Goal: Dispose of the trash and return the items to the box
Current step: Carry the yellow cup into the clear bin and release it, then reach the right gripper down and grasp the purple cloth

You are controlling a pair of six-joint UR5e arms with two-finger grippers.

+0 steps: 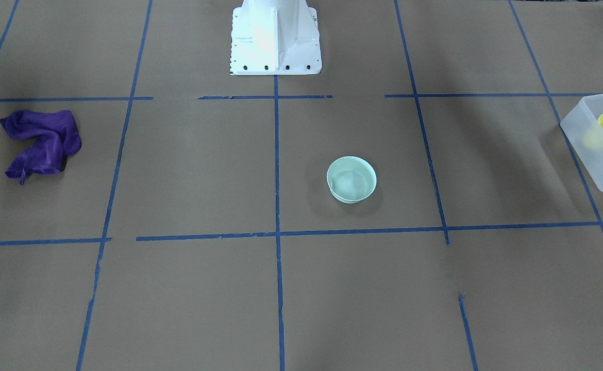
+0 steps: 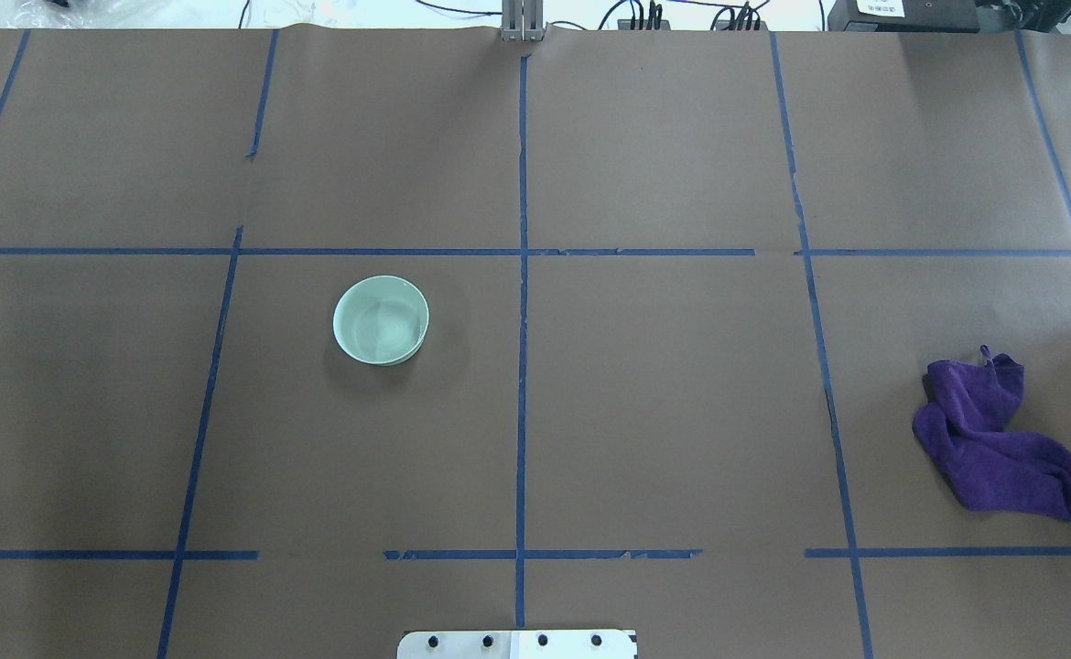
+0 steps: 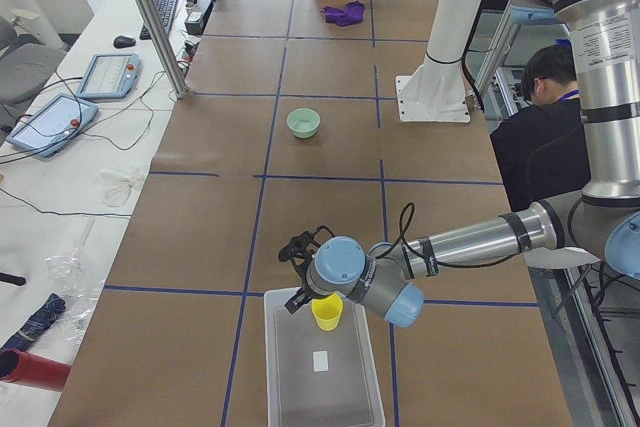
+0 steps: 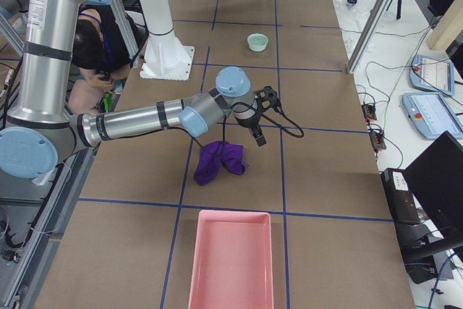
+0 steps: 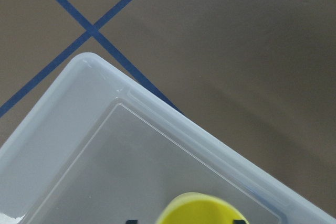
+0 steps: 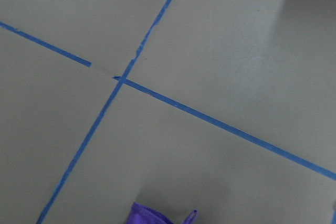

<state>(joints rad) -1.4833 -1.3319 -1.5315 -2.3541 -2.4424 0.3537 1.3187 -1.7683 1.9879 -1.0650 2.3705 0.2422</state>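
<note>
The left gripper (image 3: 303, 287) is hanging open just above the little yellow cup (image 3: 326, 313). The cup is standing upright with its mouth up. It is inside the see-through white box (image 3: 290, 377), close to the box wall that is facing the middle of the table (image 2: 682, 412). I cannot tell if the cup is touching the box floor. The box is sitting at the left edge of the table. A small white label (image 3: 320, 360) is lying on its floor.

The pale green bowl (image 2: 381, 320) is sitting mouth up near the middle of the table, a bit toward the left edge and well apart from the box.

The right gripper (image 4: 259, 135) is hanging over the table near the purple cloth (image 2: 998, 439), which is lying crumpled near the right edge. This gripper is open. A pink tray (image 4: 231, 265) is sitting at the right edge, past the cloth.
</note>
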